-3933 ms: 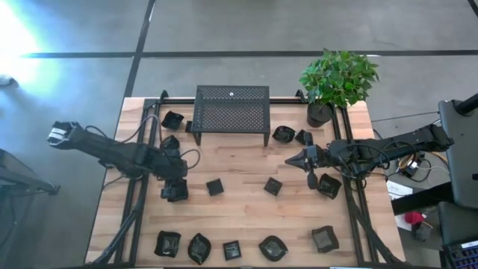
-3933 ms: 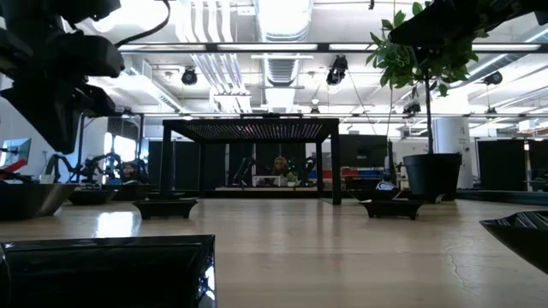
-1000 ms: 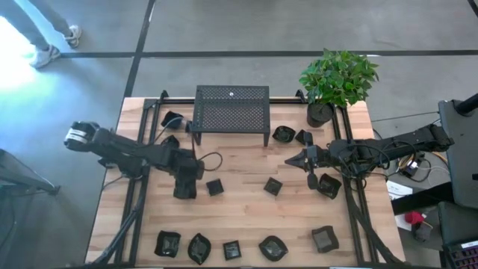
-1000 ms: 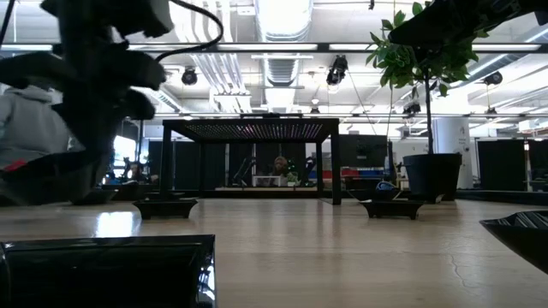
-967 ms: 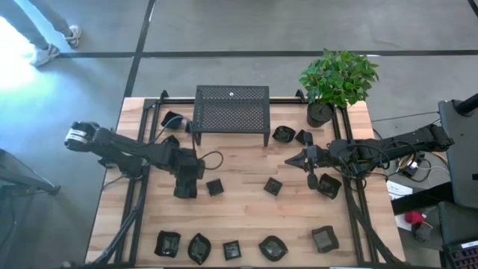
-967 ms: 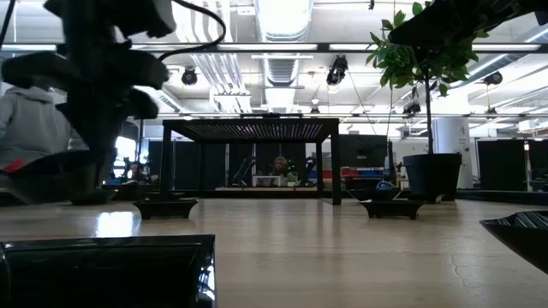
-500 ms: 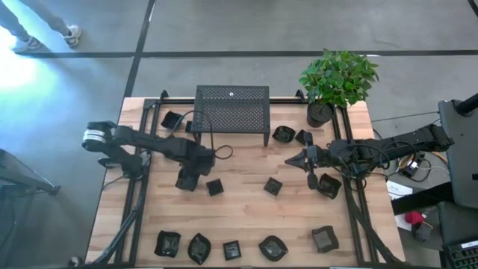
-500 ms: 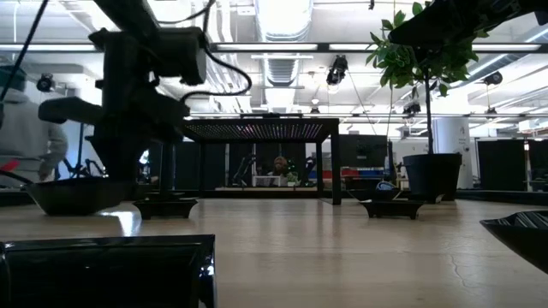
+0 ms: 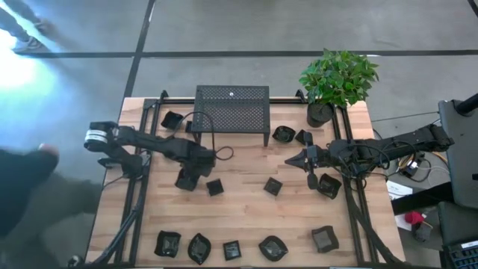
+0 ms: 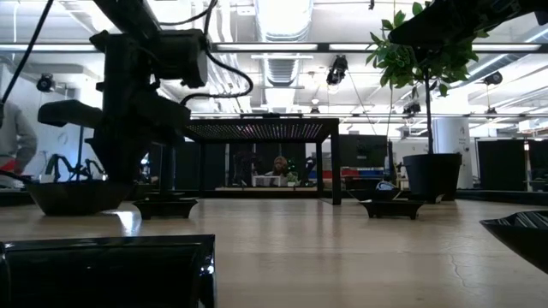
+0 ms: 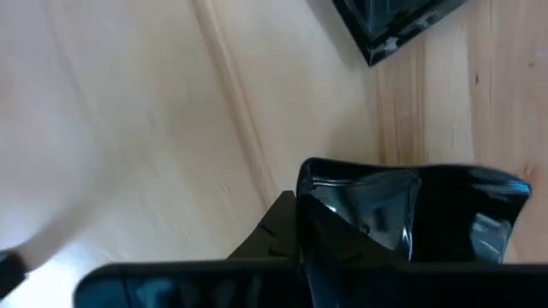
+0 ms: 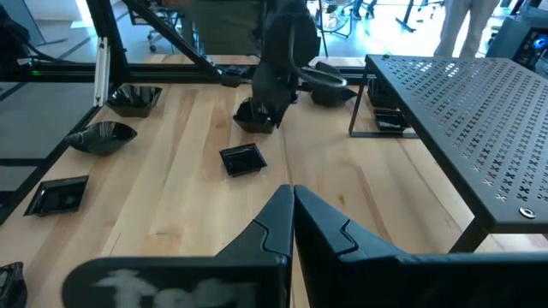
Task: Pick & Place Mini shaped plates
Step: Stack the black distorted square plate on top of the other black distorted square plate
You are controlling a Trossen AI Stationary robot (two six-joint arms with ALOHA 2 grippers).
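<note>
Left of table centre, near front-left leg of black perforated metal stand [image 9: 231, 110]: my left gripper [image 9: 187, 179] clamped on small glossy black dish [image 10: 77, 195], carried just above wooden tabletop [image 9: 246, 209]. Grip looks to be on one rim only; I judge dish could tilt or slip. Another small square black dish [image 9: 215, 187] lies just right of it, collision risk if lowered here. Right gripper [image 9: 290, 161] shut, empty, waiting right of centre.
</note>
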